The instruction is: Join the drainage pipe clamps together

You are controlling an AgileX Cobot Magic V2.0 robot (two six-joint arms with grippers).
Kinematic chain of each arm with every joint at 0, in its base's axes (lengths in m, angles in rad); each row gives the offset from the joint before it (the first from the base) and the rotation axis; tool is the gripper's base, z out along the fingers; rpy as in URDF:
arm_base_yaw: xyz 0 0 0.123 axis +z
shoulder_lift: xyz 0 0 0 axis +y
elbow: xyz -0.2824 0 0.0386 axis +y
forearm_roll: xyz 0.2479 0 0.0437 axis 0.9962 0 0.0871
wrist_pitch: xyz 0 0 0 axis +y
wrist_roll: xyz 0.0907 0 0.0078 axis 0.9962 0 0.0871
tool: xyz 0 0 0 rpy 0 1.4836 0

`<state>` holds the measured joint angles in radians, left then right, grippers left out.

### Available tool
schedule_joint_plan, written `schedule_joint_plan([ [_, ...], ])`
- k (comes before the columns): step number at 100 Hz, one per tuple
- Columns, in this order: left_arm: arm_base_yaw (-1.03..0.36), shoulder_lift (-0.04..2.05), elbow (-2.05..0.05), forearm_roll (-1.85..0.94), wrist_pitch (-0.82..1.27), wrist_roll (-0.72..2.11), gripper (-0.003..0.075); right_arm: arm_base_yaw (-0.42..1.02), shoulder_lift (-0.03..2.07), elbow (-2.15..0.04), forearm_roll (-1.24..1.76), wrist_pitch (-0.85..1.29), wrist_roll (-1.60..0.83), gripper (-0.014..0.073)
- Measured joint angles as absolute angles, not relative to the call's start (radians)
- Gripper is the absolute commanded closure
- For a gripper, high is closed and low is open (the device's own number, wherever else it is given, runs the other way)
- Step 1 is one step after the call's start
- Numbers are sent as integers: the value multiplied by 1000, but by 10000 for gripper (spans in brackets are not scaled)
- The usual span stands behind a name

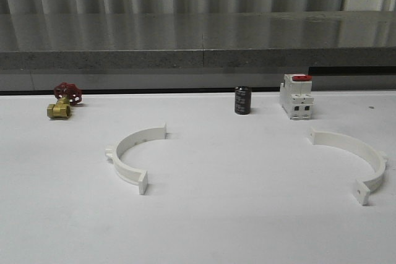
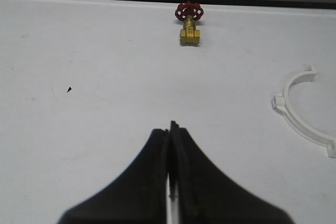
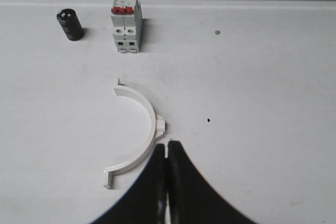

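1. The broad, flat white table [image 1: 204, 221] spreads matte and smooth before me, backed by a long grey speckled stone-like ledge [image 1: 198, 41] with a glossy top.
2. The right white plastic semicircular clamp half [image 1: 359, 156] lies flat toward the right side of the table, a thin curved band with small flat tabs at its ends, its hollow facing left. In my right wrist view it [image 3: 137, 129] sits just beside my fingertips.
3. The left white plastic semicircular clamp half [image 1: 133, 153] lies flat left of centre, its hollow facing right. The two halves are well apart, not joined.
4. My right black tapered gripper [image 3: 167, 145] has its smooth dark fingers pressed together, holding nothing.
5. My left black tapered gripper [image 2: 169, 128] is likewise closed on nothing, above bare table, with the left half [image 2: 299, 116] off to one side.
6. The white boxy plastic switch with a red top [image 1: 296, 96] stands upright near the ledge.
7. The brass valve with a red wheel handle [image 1: 64, 100] rests at the far left.
8. The small dark upright cylinder [image 1: 242, 100] stands just left of the switch.
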<state>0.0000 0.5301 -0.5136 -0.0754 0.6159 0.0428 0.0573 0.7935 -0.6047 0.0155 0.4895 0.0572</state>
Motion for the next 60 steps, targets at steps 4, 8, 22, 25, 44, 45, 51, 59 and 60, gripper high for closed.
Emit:
schedule_joint_plan([
  [4, 0, 530, -514, -75, 616, 43, 741, 57, 836, -611, 16, 479, 57, 652],
  [8, 0, 530, -514, -75, 616, 43, 741, 57, 875, -613, 16, 474, 57, 625],
  [22, 0, 530, -514, -75, 616, 43, 741, 57, 977, -613, 22, 481, 57, 391],
  [25, 0, 530, -514, -75, 616, 43, 741, 57, 992, -613, 29, 483, 57, 329],
  [44, 0, 530, -514, -75, 616, 43, 741, 57, 1034, -613, 73, 486, 57, 84],
  [45, 0, 530, -514, -75, 616, 43, 741, 57, 1034, -613, 75, 486, 57, 85],
  [51, 0, 530, -514, -75, 616, 43, 741, 57, 1034, -613, 77, 483, 57, 84],
  [59, 0, 530, -514, -75, 616, 43, 741, 57, 1050, -625, 78, 482, 57, 84],
  [60, 0, 530, -514, -75, 616, 43, 741, 57, 1052, -627, 78, 482, 57, 84],
])
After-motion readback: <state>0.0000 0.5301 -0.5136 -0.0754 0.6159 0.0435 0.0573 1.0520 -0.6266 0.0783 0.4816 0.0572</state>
